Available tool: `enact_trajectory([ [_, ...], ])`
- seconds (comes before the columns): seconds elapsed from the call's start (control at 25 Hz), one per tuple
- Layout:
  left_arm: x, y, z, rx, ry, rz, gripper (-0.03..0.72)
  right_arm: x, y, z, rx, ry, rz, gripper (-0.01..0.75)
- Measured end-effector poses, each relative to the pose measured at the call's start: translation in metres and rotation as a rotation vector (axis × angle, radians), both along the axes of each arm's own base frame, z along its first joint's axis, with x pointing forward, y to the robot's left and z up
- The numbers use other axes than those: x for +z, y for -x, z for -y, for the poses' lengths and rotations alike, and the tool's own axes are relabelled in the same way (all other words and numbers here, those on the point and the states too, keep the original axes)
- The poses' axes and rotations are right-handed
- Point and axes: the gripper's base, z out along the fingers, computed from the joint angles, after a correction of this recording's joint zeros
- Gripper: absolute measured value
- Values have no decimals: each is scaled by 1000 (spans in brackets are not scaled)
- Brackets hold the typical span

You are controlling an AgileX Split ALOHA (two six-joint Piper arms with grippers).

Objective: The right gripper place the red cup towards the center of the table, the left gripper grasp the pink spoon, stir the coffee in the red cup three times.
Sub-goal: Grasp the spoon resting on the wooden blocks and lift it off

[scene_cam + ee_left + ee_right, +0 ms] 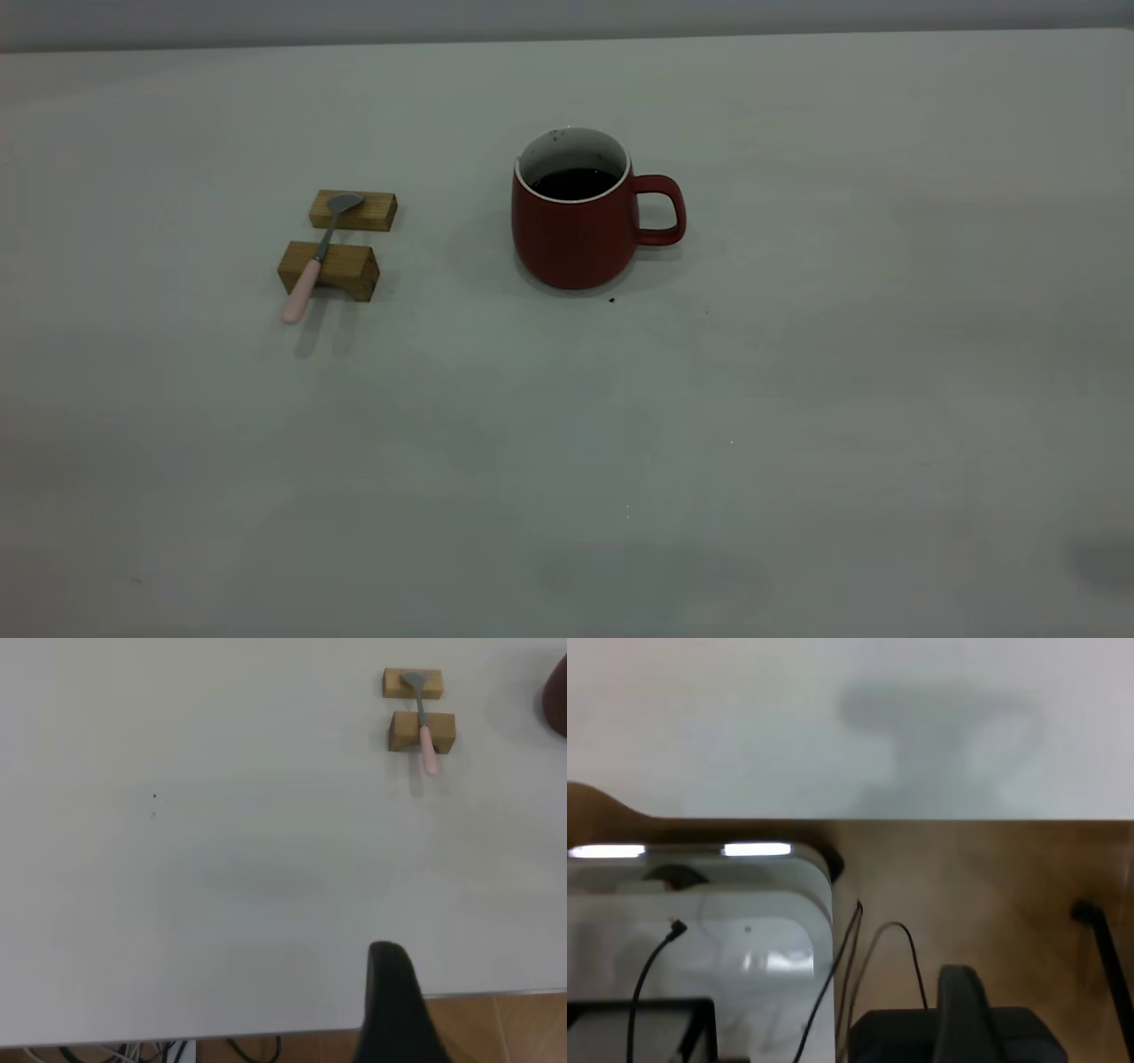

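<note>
Fingers of both arms, back off the table (797, 399) edge, show only one dark tip: state unclear.

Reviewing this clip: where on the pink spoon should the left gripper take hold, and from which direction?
Probably the pink handle of the spoon, coming down from above. The spoon lies across two wooden blocks, bowl on the far one, and the handle end juts past the near block, clear of the table, so fingers can close around it there.
</note>
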Motion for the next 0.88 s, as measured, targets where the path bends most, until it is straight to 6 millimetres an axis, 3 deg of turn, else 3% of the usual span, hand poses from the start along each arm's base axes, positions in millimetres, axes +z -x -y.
enact_trajectory([
  [0.12, 0, 0, 0, 0, 0, 0, 543, -5, 23, 5, 4, 8, 126, 493],
  [0.56, 0, 0, 0, 0, 0, 0, 543, 15, 89, 16, -7, -35, 608, 493],
  [0.88, 0, 0, 0, 0, 0, 0, 543, 16, 108, 18, -50, -35, 731, 493],
])
